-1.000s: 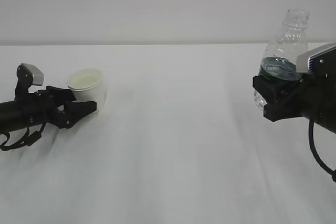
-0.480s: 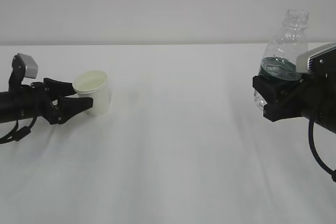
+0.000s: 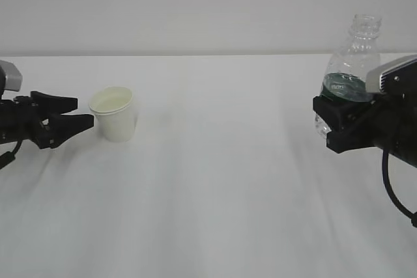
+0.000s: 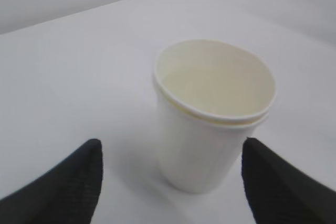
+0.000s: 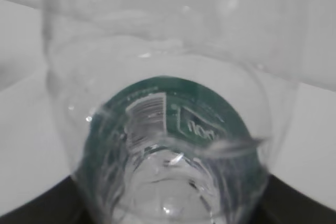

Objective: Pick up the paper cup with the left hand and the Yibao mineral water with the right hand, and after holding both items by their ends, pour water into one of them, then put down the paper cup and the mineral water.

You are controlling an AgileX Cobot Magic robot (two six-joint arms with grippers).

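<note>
My left hand [image 3: 77,111] sits with jaws apart just left of the paper cup [image 3: 115,114] standing free, while my right hand [image 3: 335,124] clamps the Yibao mineral water [image 3: 352,69] upright, far right, so nothing spills.

The right end effector [image 3: 333,125] hides the Yibao mineral water's [image 3: 348,73] lower body; label print is unreadably blurred.
</note>
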